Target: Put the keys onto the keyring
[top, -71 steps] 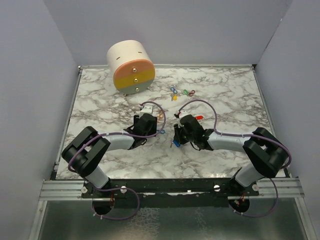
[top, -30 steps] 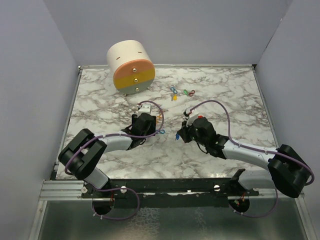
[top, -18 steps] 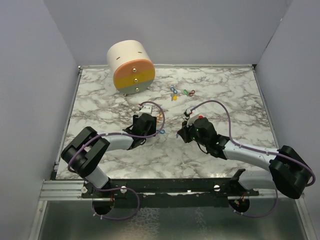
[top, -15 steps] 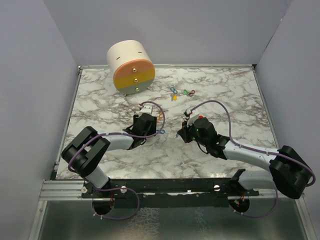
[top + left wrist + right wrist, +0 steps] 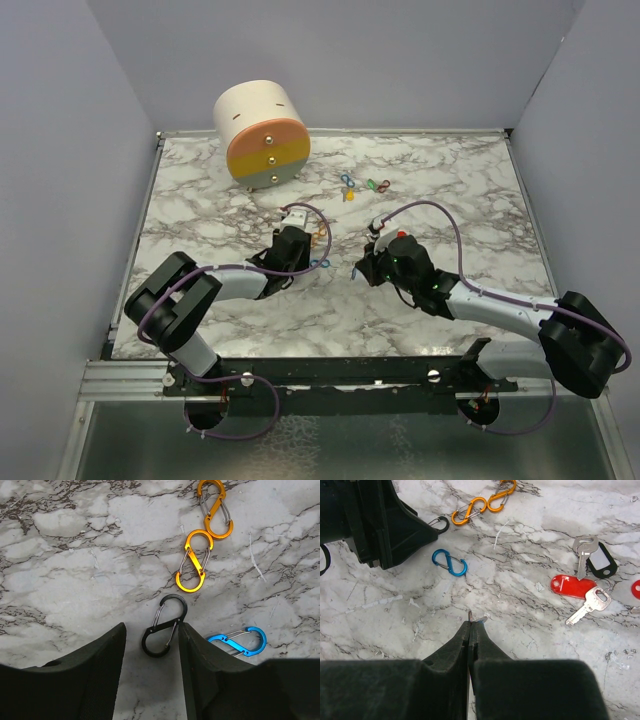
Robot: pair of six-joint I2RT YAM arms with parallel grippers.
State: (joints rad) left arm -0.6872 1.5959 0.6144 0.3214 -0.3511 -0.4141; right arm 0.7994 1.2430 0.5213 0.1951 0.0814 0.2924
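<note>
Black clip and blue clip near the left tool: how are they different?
The black clip is dark, the blue clip bright. The black clip sits between the fingers of the left tool; the blue clip lies outside them. The black clip runs steeply up the left wrist view; the blue clip lies nearly sideways. Both are figure-8 clips.

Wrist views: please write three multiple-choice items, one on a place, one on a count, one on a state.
1. Where does the black clip lie? A. between the fingers of the left gripper B. outside them, leftward C. outside them, rightward
2. How many orange clips lie there? A. one B. two C. four
3. The right gripper's jaws are: A. wide open B. shut C. hidden
Answers: 1 A, a finger stands on each side; 2 B, two lie beyond the black one; 3 B, no gap shows.
</note>
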